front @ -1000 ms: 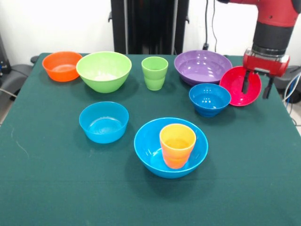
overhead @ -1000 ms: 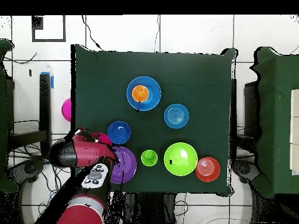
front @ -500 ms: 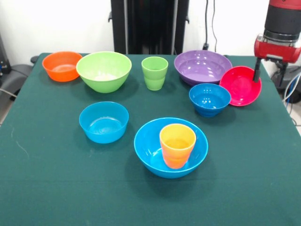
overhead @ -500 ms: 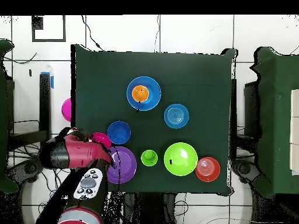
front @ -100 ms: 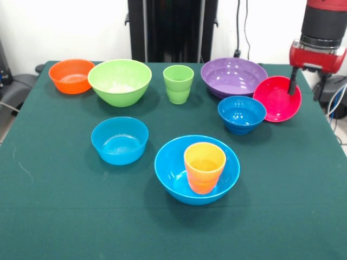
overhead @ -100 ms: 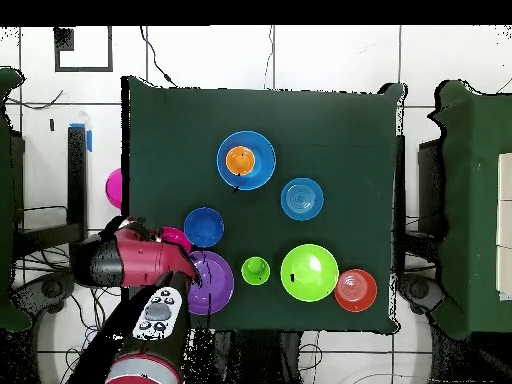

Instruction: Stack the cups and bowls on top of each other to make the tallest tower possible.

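Your claw (front @ -100 ms: 304, 86) is open, w/ one finger above the tipped shiny pink-red plastic bowl (front @ -100 ms: 277, 99), which leans on the purple plastic bowl (front @ -100 ms: 242, 114). Orange-yellow ribbed cup (front @ -100 ms: 204, 167) sits in the big blue bowl (front @ -100 ms: 174, 171): tower begun.

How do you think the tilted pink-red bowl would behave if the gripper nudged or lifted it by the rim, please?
The pink-red bowl sits tilted, apparently propped against the purple bowl, so a nudge would probably rock it or drop it flat. Its glossy surface suggests smooth plastic that could slip between the fingers of the gripper. It looks thin-walled, so likely light and stiff.
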Motion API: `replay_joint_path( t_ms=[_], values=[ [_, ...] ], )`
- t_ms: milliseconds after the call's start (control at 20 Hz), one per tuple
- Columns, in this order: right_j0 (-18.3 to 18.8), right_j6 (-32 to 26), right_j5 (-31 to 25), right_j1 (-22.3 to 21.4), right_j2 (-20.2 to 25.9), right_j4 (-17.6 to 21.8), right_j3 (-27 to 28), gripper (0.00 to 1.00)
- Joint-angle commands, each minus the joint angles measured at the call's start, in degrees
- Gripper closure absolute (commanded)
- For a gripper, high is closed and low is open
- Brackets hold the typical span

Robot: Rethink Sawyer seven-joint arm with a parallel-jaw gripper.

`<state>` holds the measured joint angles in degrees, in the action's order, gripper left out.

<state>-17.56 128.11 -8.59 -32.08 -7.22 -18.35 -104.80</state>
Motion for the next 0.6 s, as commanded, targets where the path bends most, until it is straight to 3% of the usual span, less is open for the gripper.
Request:
replay_joint_path(
  t_ms=[50, 350, 600],
  values=[
    [2.38, 8.29, 3.91, 4.97, 6.72, 1.22, -4.3, 0.0],
    [4.1, 7.83, 6.26, 6.91, 8.32, 2.04, -4.13, 0.0],
    [7.05, 7.67, 6.51, 6.88, 12.21, 2.47, -5.91, 0.0]
  ],
)
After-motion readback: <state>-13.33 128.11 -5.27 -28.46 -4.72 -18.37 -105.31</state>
